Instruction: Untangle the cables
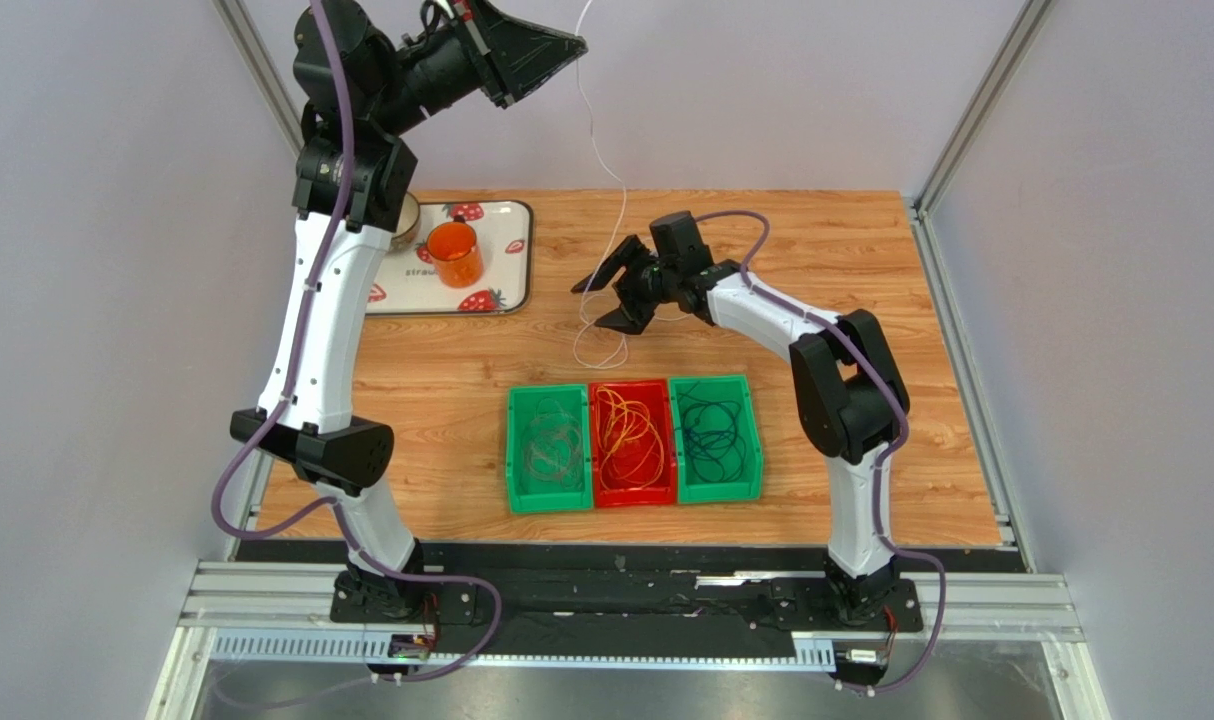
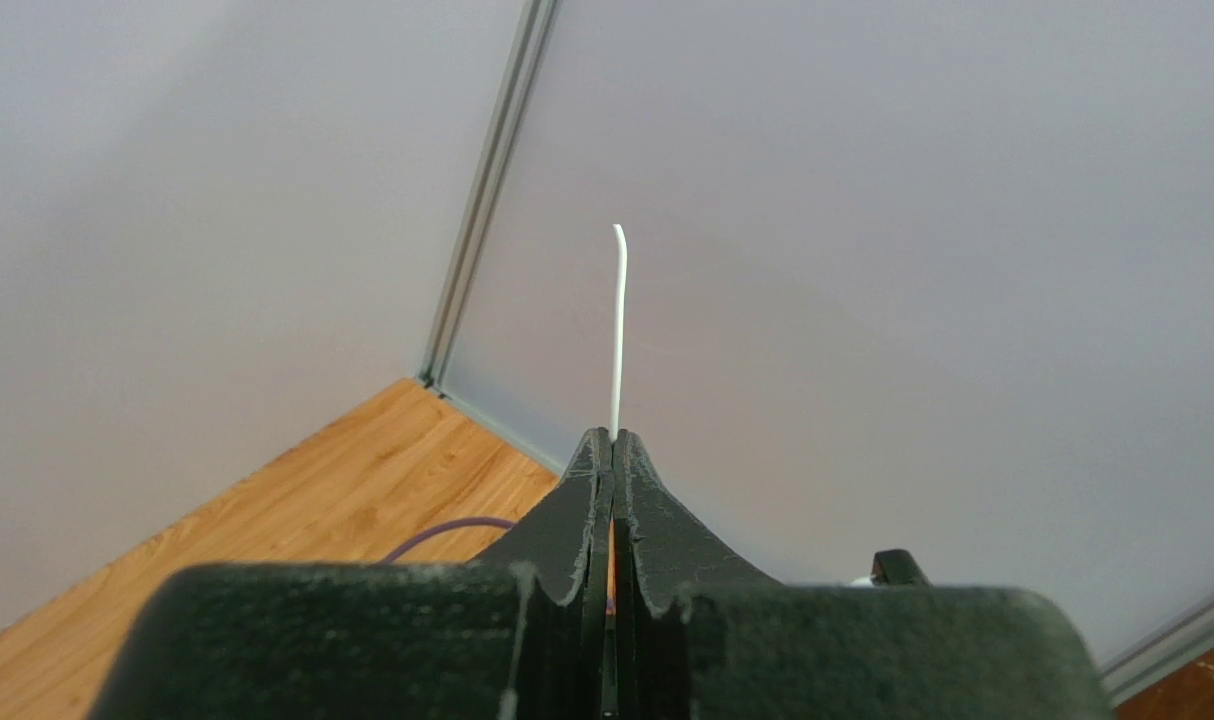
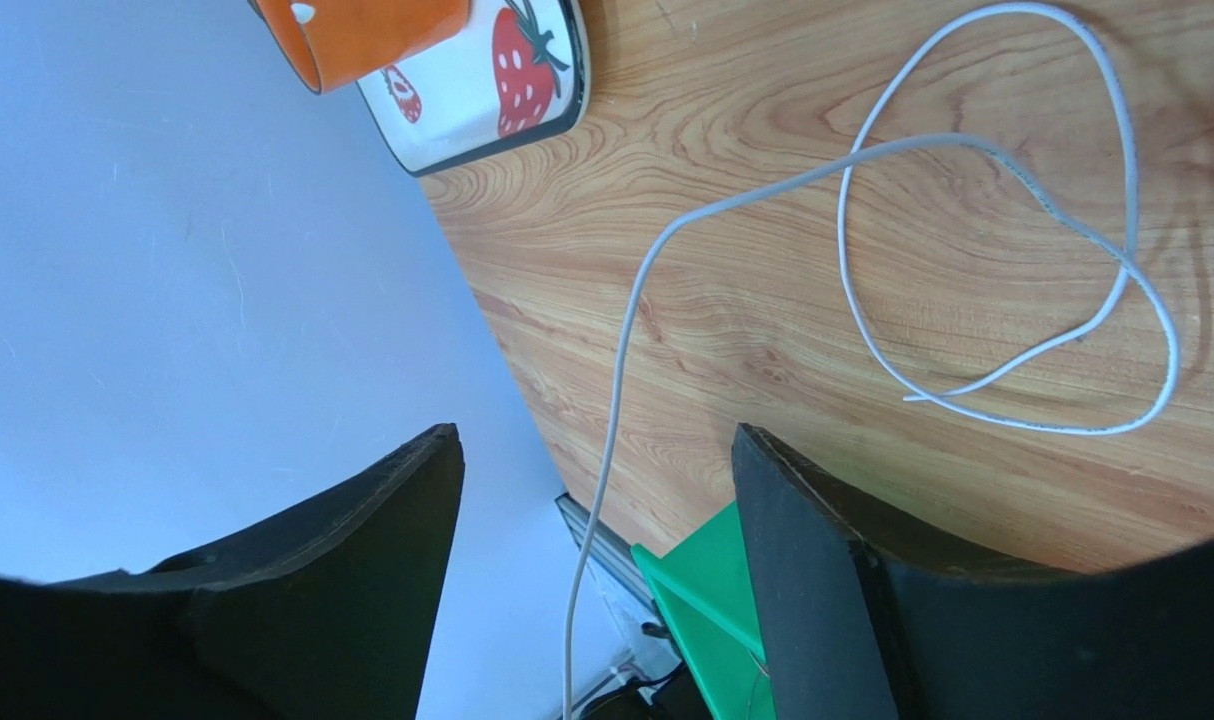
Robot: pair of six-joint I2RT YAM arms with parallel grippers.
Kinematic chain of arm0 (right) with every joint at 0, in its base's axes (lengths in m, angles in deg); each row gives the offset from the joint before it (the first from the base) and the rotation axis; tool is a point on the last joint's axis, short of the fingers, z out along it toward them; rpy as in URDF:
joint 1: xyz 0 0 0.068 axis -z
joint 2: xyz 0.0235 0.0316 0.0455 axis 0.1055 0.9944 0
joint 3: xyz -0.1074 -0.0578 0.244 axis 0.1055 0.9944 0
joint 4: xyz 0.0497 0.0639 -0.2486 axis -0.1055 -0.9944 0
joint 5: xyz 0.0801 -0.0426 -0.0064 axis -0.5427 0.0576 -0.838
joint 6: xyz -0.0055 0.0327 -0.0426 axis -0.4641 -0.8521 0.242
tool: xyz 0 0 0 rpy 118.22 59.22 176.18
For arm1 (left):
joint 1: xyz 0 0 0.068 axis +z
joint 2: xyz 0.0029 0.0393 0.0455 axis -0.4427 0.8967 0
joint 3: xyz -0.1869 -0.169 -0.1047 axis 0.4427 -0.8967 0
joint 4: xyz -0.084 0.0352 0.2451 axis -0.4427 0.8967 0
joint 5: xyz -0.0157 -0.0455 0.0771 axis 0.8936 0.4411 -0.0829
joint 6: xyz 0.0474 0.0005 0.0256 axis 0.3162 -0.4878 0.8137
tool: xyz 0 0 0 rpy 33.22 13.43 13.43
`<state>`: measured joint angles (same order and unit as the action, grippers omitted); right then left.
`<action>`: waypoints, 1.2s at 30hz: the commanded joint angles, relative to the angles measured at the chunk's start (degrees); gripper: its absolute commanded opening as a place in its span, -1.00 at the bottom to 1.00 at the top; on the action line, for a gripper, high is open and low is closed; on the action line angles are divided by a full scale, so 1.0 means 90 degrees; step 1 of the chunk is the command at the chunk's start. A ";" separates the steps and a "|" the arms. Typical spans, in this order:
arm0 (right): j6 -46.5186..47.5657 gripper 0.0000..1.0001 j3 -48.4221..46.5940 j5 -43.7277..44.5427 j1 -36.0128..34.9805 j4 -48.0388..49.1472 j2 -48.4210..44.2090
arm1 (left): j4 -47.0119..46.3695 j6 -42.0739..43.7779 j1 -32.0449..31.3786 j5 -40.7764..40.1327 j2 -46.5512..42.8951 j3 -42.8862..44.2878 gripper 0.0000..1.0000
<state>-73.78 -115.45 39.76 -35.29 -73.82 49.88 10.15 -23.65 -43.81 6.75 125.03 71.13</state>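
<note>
In the top view, the left tool (image 1: pixel 576 45) is raised high at 12 o'clock, and a white cable (image 1: pixel 624 210) hangs from it down to a loose loop on the table (image 1: pixel 869 270). The other cables lie coiled in a row of bins (image 1: pixel 591 435) at 6 o'clock of that loop. The right tool (image 1: pixel 606 300) hovers just over the loop, spread wide. In the left wrist view, the left tool (image 2: pixel 613 443) is clamped on the white cable (image 2: pixel 618 330), with a short end poking out at 12 o'clock. In the right wrist view, the right tool (image 3: pixel 591 480) stands wide apart and holds nothing, and the white cable (image 3: pixel 628 323) runs between its fingers without touching them. The cable looks light, limp and springy, so it is probably best pinched on the straight hanging run, clear of the crossing.
</note>
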 commanded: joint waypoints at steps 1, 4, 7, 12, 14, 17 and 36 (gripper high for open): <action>-0.0516 0.35 -0.0259 -0.0359 -0.0062 0.0598 0.0202 | -0.0029 0.0203 -0.0082 -0.0060 -0.0291 0.0187 -1.00; -0.0556 0.16 -0.0365 -0.0447 -0.0062 0.0716 0.0348 | 0.0000 0.0242 -0.0121 -0.0079 -0.0300 0.0187 -1.00; -0.0536 -0.47 -0.0395 -0.0467 -0.0062 0.0823 0.0427 | 0.0029 0.0300 -0.0151 -0.0108 -0.0320 0.0177 -1.00; -0.0488 -0.99 -0.0464 -0.0506 -0.0062 0.0785 0.0514 | 0.0098 0.0398 -0.0190 -0.0186 -0.0359 0.0177 -1.00; -0.0478 -1.00 -0.0454 -0.0525 -0.0053 0.0823 0.0534 | 0.0127 0.0418 -0.0200 -0.0206 -0.0369 0.0187 -1.00; -0.0478 -1.00 -0.0405 -0.0526 -0.0053 0.0911 0.0486 | 0.0156 0.0466 -0.0229 -0.0225 -0.0369 0.0177 -1.00; 0.0869 -1.00 -0.0894 -0.1267 0.1324 0.0883 -0.1895 | 0.0166 -0.0031 -0.0385 -0.1056 0.0031 -0.0379 -1.00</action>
<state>-71.01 -120.48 31.84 -23.14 -67.72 41.53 12.38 -21.35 -47.09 -0.85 123.68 68.09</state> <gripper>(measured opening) 0.007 0.008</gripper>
